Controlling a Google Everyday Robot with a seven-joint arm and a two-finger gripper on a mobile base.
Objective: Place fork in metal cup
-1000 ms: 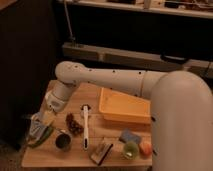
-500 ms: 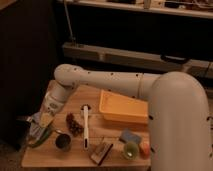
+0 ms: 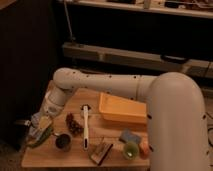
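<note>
My gripper (image 3: 37,128) is well above the left end of the wooden table (image 3: 55,159), at the end of the white arm (image 3: 100,85) that reaches in from the right. A short pale yellowish-tan piece, the fork (image 3: 44,122), shows right at the gripper; I cannot tell whether it is held. The metal cup (image 3: 62,142), small, dark and round, stands on the table just right of and slightly nearer than the gripper. A green object (image 3: 42,137) lies under the gripper.
A long white utensil with a dark tip (image 3: 85,125) lies mid-table beside a dark brown clump (image 3: 74,125). A yellow tray (image 3: 122,108) sits at the back right. A brush block (image 3: 100,150), blue sponge (image 3: 128,135), green cup (image 3: 131,150) and orange item (image 3: 145,148) line the front right.
The gripper and forearm have shifted slightly left and down toward the table's left end. The things on the table have not moved.
</note>
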